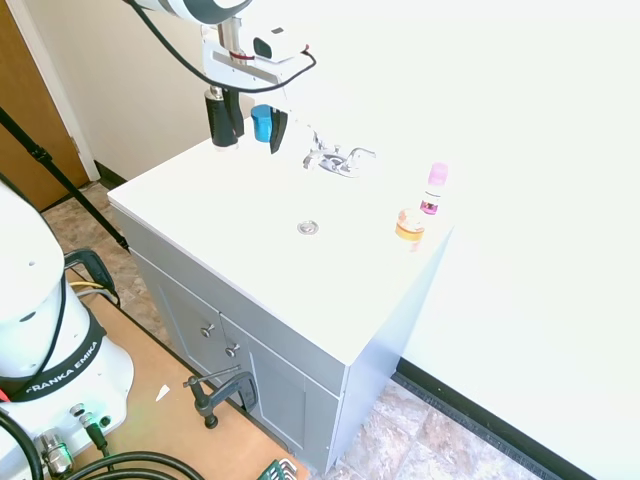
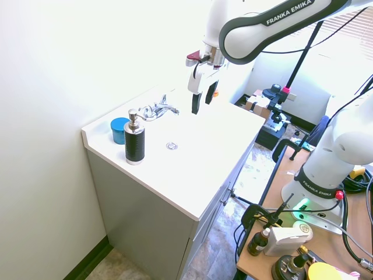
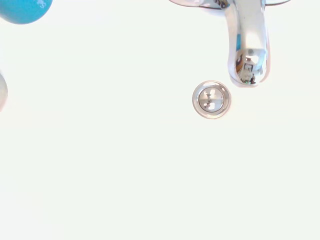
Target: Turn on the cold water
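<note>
First exterior view shows the faucet point(image 1: 335, 158) at the back of the white worktop point(image 1: 250, 250), behind the round drain point(image 1: 308, 228). It is small and shiny, with a short spout and a lever on each side. The cold water lever point(image 1: 362, 155) is the one on the right when you stand in front of the sink. It points out toward the pink-capped bottle point(image 1: 434, 190) and the little orange jar point(image 1: 409, 227).

No water runs from the spout. The end effector point(image 1: 250, 128) hangs in the air beside the faucet, on the side away from the cold lever, and touches nothing. Its two fingers are apart and hold nothing. A blue cup point(image 2: 120, 129) and a black soap pump point(image 2: 134, 139) stand near the faucet too.

I think the reaching step is in hand, and nothing is turned yet. Next, the end effector needs to cross over the spout, come down by the cold lever, and push it without bumping the other lever.
</note>
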Action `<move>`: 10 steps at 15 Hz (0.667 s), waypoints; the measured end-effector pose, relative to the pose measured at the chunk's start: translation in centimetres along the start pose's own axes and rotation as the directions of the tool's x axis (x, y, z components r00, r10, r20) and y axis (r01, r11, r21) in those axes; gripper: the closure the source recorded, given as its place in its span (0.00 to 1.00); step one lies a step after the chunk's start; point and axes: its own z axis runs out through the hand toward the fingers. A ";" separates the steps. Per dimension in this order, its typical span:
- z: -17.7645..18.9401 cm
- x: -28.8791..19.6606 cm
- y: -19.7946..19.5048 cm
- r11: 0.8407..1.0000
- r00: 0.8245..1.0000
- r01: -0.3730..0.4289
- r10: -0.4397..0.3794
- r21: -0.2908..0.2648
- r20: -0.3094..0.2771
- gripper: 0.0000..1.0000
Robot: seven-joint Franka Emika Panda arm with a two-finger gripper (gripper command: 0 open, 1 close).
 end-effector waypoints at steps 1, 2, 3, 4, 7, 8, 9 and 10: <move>0.0 0.0 0.0 1.000 1.000 0.000 0.000 0.000 0.000 0.00; 0.1 0.1 -0.1 1.000 1.000 -0.010 0.010 0.003 -0.008 0.00; 0.2 0.4 -0.3 0.999 0.999 -0.039 0.040 0.007 -0.032 0.00; 0.6 1.1 -0.5 0.997 0.995 -0.083 0.083 0.008 -0.057 0.00; 1.6 4.9 -1.8 0.984 0.973 -0.180 0.181 0.019 -0.143 0.00; 2.0 6.5 -2.2 0.977 0.960 -0.211 0.213 0.027 -0.183 0.00; 2.5 7.9 -2.6 0.971 0.948 -0.237 0.237 0.029 -0.210 0.00; 3.0 9.2 -2.9 0.966 0.938 -0.257 0.256 0.026 -0.232 0.00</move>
